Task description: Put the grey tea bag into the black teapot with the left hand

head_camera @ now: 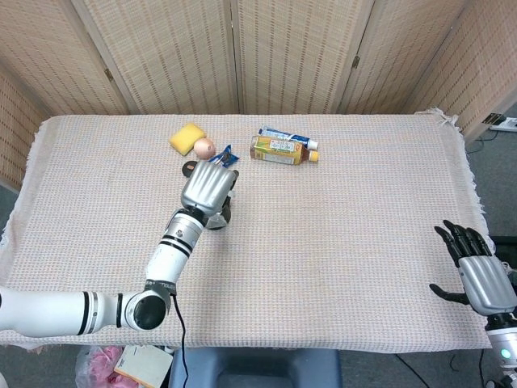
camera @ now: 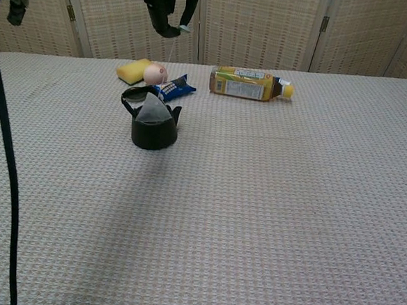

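Chest view: the small black round teapot [camera: 153,126] stands on the woven cloth-covered table [camera: 270,199], the grey pyramid tea bag [camera: 151,110] hanging at its mouth on a string pinched by the left hand [camera: 169,7] above. Behind lies a yellow-capped drink bottle [camera: 247,83]. The right hand [head_camera: 477,271] hangs open-fingered, empty.

Matt woven tablecloth [camera: 270,199], glossy black teapot [camera: 154,130], gauzy grey tea bag [camera: 151,110].

The left robot hand [head_camera: 208,187] hangs raised with fingers curled, while the right robot hand [head_camera: 478,271] hovers with fingers spread.
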`<act>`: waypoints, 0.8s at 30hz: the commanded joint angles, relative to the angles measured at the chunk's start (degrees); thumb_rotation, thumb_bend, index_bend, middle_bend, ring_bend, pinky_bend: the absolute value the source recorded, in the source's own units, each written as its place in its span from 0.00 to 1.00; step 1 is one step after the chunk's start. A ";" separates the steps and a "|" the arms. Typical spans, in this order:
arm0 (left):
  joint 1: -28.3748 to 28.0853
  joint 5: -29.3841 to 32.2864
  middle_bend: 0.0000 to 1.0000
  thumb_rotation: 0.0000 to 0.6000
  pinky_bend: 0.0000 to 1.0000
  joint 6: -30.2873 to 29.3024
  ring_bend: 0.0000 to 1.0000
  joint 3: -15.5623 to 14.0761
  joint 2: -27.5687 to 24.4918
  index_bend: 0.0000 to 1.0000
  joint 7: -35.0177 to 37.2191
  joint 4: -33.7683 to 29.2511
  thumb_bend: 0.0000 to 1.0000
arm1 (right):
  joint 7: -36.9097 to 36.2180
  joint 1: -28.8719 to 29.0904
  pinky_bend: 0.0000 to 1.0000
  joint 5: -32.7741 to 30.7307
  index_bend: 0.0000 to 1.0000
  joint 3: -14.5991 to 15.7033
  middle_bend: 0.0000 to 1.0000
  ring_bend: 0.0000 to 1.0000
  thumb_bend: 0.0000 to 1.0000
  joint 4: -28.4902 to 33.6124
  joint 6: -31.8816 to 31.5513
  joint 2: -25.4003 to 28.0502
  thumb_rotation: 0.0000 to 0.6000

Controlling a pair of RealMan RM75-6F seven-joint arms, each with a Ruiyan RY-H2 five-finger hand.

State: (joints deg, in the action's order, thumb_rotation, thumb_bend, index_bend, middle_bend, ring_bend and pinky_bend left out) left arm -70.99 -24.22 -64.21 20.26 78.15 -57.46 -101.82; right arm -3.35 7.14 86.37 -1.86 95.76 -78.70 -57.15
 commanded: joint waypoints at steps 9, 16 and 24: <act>-0.58 -0.23 1.00 1.00 1.00 3.15 1.00 -2.00 -1.42 0.59 3.85 2.85 0.49 | 2.81 0.58 0.00 -2.47 0.00 -0.91 0.00 0.00 0.07 0.05 1.06 -0.87 1.00; -0.30 -1.22 1.00 1.00 1.00 4.57 1.00 -2.92 -2.69 0.59 6.33 3.75 0.48 | 4.66 0.99 0.00 -2.71 0.00 -0.82 0.00 0.00 0.07 0.45 1.76 -1.44 1.00; 0.17 -2.90 1.00 1.00 1.00 8.20 1.00 -4.41 -3.10 0.59 10.14 7.58 0.48 | 5.87 0.84 0.00 -3.00 0.00 -0.78 0.00 0.00 0.07 0.69 1.47 -1.79 1.00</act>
State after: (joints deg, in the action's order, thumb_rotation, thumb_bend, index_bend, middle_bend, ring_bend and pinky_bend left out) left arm -70.92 -26.80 -56.64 16.05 75.15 -48.06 -94.85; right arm 2.49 7.99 83.41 -2.63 96.44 -77.22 -58.91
